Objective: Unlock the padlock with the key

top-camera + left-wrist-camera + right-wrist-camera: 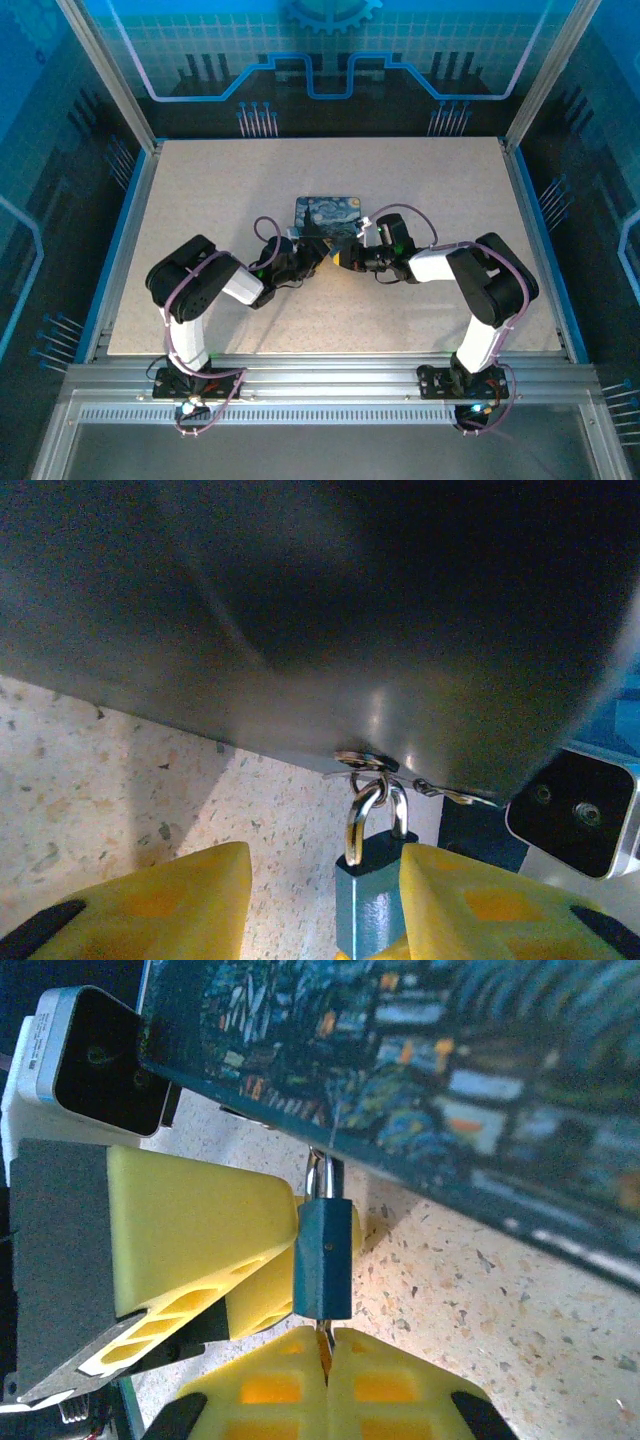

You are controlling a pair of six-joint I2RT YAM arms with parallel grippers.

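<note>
Padlock (322,1260) hooked by silvery shackle (372,815) through metal ring (364,761) at edge of box (480,1080), blue body sticking out over speckled table (480,1300). Left gripper (325,885) closing, yellow fingers (190,900) astride body: one touching, gap at other. Right gripper (327,1360) clenched on key (325,1338), thin blade meeting padlock's underside.

The padlock (323,1260) has a matt blue painted body and a polished silvery metal shackle (375,815), the key (323,1338) is thin metal, the fingers (170,900) are matt yellow plastic, the box (450,1090) is smooth and glossy with a printed face, and the table (120,780) looks matt, speckled and stone-like.
</note>
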